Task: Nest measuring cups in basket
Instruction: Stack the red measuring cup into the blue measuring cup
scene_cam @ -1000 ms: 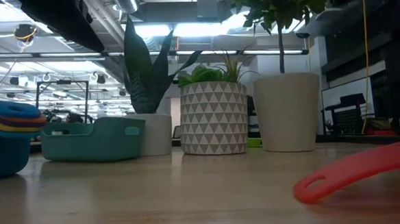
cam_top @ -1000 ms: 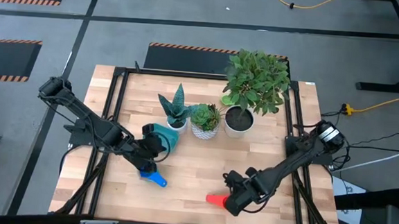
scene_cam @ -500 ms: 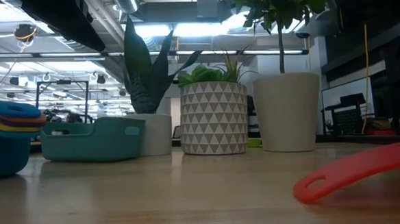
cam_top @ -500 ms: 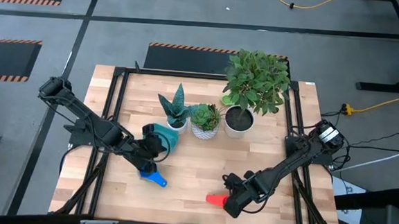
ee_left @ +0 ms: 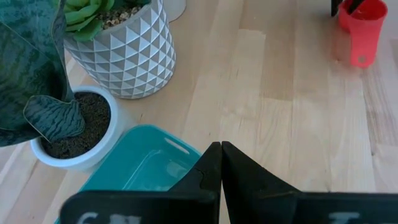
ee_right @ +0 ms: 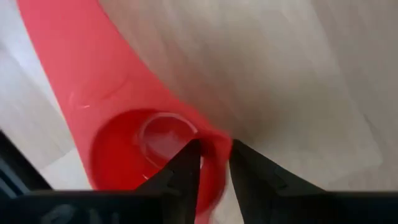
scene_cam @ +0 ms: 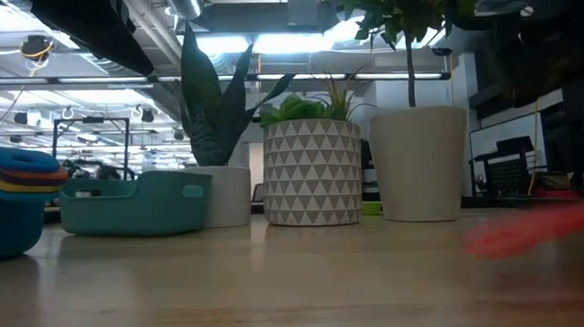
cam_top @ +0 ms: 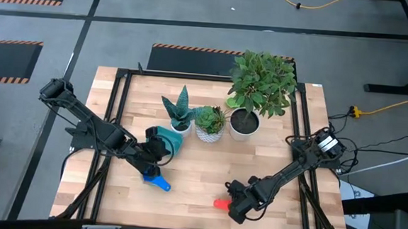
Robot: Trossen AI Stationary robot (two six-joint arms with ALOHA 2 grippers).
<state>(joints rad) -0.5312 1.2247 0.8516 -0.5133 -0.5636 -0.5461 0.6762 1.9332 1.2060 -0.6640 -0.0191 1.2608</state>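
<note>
Stack of measuring cups (scene_cam: 9,203): far left, blue bowl with yellow and orange rims nested above.
Basket (scene_cam: 136,204): teal, on the table, just beside a white pot (scene_cam: 226,195).
Patterned pot (scene_cam: 312,172): centre, holding green leaves.
Plain pot (scene_cam: 419,164): right of it.
Red cup handle (scene_cam: 536,231): blurred, low right.

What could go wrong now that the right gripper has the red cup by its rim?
1. The right gripper pinches only the red cup's thin wall, so the cup could twist or slip loose.
2. The basket sits tight against the plant pots, so a carried cup may bump them.
3. The left gripper, shut, hovers at the basket beside the blue stack and may block the drop.
</note>
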